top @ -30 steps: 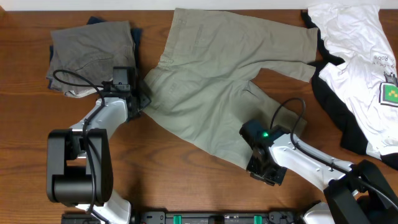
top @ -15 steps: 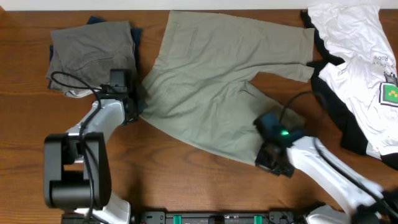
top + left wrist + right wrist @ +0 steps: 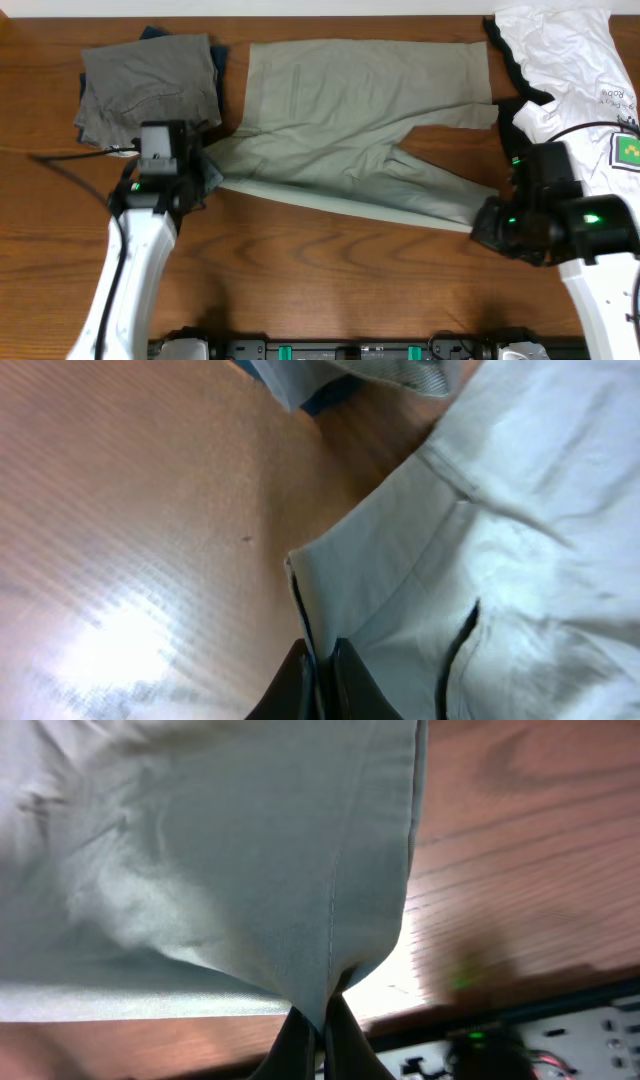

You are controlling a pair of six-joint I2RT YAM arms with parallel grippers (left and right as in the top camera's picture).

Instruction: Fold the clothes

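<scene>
Khaki-green shorts [image 3: 360, 130] lie stretched across the middle of the table, lifted along their near edge. My left gripper [image 3: 210, 172] is shut on the waistband corner [image 3: 300, 575] at the left. My right gripper [image 3: 487, 222] is shut on the hem of the near leg [image 3: 330, 970] at the right. Both pinches show in the wrist views, fabric squeezed between dark fingers [image 3: 350, 685] [image 3: 345, 1040]. A white T-shirt with a small green print [image 3: 580, 90] lies over a black piece [image 3: 540, 170] at the far right. Grey and navy pieces [image 3: 150, 85] are stacked at the far left.
The wooden table [image 3: 320, 290] is bare in front of the shorts. The table's front edge with dark equipment [image 3: 360, 350] runs along the bottom. The grey stack sits just behind my left arm [image 3: 135, 260].
Both grippers closed on the shorts and pulled apart. The right one rose and moved a little to the right with the leg hem, the left one shifted left, and the shorts are now stretched flat and wide.
</scene>
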